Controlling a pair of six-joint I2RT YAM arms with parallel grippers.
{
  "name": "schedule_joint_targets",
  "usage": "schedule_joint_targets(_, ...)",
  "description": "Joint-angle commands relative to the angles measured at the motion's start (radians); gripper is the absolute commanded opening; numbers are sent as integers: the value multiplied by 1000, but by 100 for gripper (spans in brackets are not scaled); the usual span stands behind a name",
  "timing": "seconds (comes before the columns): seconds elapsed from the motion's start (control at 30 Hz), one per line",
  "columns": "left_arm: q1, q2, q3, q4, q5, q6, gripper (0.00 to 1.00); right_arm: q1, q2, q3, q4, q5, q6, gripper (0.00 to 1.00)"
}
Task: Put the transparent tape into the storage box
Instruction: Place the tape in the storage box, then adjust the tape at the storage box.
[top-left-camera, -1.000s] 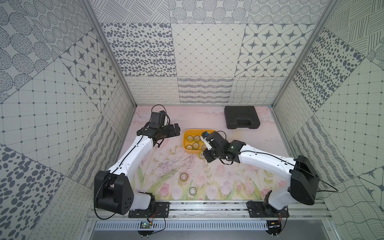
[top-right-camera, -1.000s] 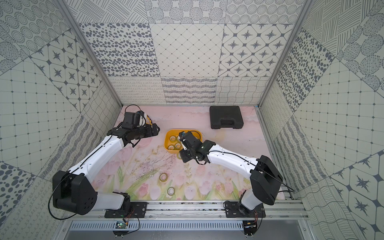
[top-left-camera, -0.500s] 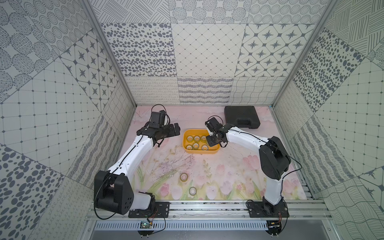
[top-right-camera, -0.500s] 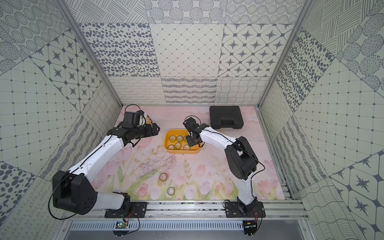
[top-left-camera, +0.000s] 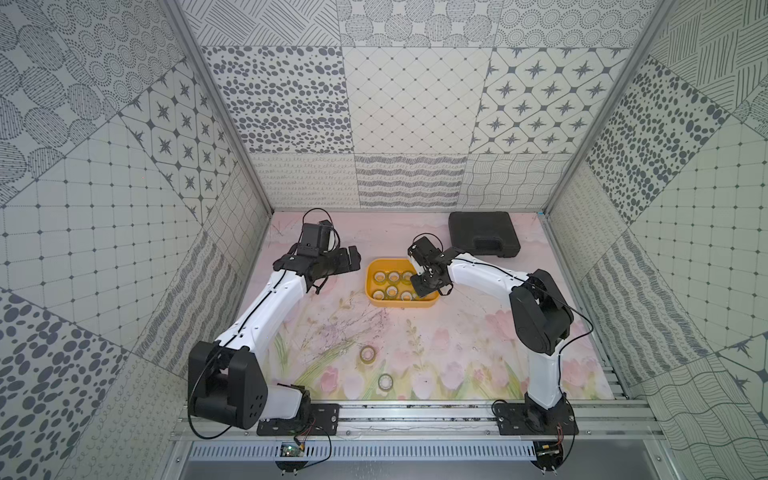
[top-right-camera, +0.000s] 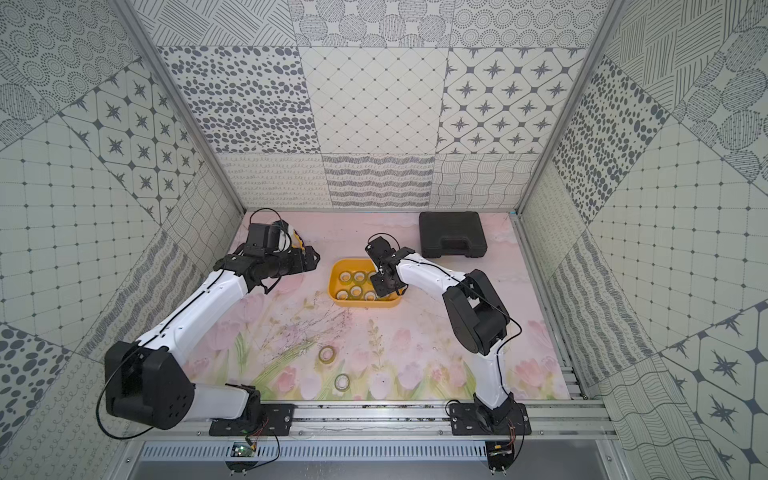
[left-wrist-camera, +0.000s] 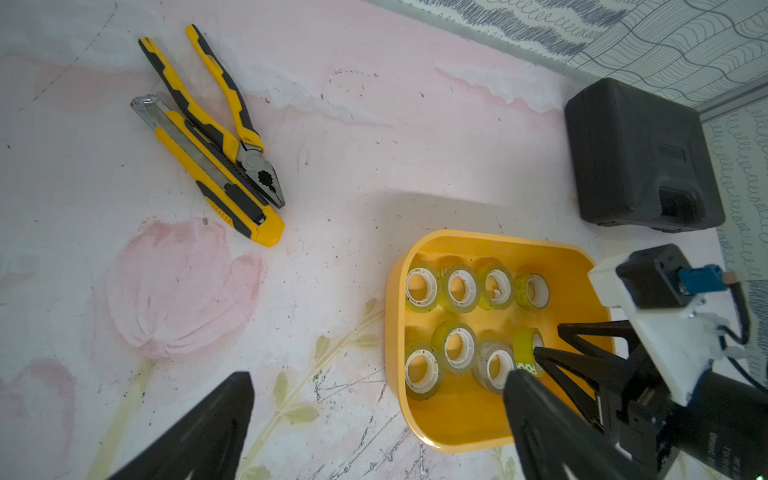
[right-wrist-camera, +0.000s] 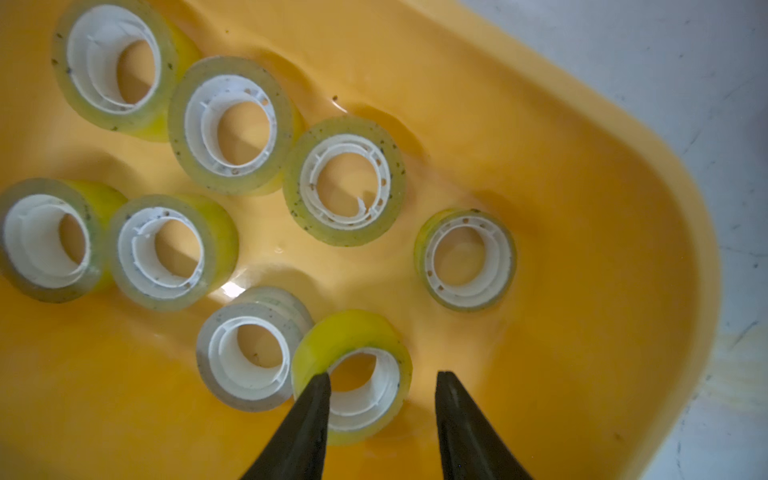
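At the far left of the counter (top-left-camera: 457, 332), the left pincer (top-left-camera: 351, 261) hung in the air with nothing in it. In the left wrist view its fingers (left-wrist-camera: 216, 419) stood wide apart. Below it lay pliers (left-wrist-camera: 216, 120) and a utility knife (left-wrist-camera: 212, 178), touching each other; neither belongs to the task.

Toward the near edge, one loose roll (top-left-camera: 368, 354) and a second loose roll (top-left-camera: 385, 381) lay flat on the counter, well apart from the storage box (top-left-camera: 399, 304). Neither was stowed yet.

Centre: the storage box held seven rolls lying flat. An eighth roll (right-wrist-camera: 353, 332) sat tilted against a neighbour, near the end wall on the right arm's side.

The right pincer (right-wrist-camera: 382, 375) hovered low over that roll, jaws partly apart and not clamped on it. One fingertip (right-wrist-camera: 316, 399) seemed to touch the roll's rim; the other stood clear.

Risks, as judged:
- If the touching fingertip snags the rim as the arm lifts, the tilted roll could be dragged up or flipped out over the low wall.
- The tub looks light and shallow — a brush from the arm could shift it.
- The tilted roll could settle onto a neighbour and crowd the space left for the last two.

Far right: a black case (top-left-camera: 484, 233), shut, apart from the box.
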Motion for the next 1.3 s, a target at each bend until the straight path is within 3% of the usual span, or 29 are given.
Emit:
schedule_joint_targets(0.0,3,3,14,-18,7,18,99,-3,-70,28,6,-35,9,47)
schedule_joint_targets(0.23,2,5,14,-18,5,19,99,-3,-130,22,6,-60,24,45)
schedule_joint_targets(0.47,3,11,17,-17,10,19,99,-3,-46,22,6,-121,64,32)
schedule_joint_targets(0.63,2,15,19,-19,10,19,99,-3,23,43,6,-145,73,28)
schedule_joint_targets(0.87,4,24,25,-18,13,19,99,-5,70,77,6,-58,78,25)
schedule_joint_targets(1.0,6,28,26,-19,21,18,99,-14,52,104,0,-36,67,27)
schedule_joint_targets(1.27,37,35,27,-17,35,-5,99,15,-110,83,-9,-114,71,43)
